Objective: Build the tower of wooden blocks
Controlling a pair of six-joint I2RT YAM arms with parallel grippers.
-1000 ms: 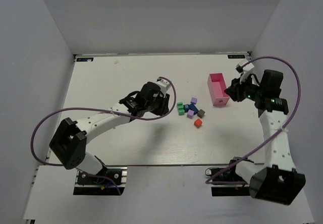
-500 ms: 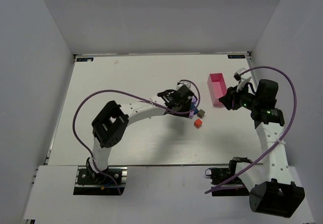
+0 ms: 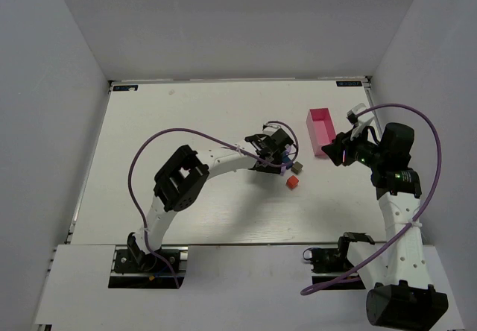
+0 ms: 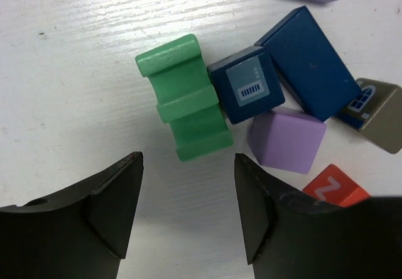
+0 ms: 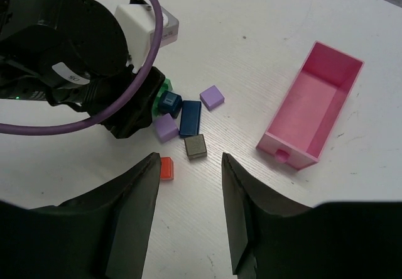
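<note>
Left gripper wide open, empty, lined up on the notched green wooden block, centre frame, left of the loose block pile. Probably the first pick: drop, then pinch. Right gripper is open and empty too.

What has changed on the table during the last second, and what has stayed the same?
The left tool swung rightward and now hangs open over the green block. The right tool shifted only slightly and is open near the pink box. Nothing was gripped or released. The red block, grey block and pink box kept their places.
</note>
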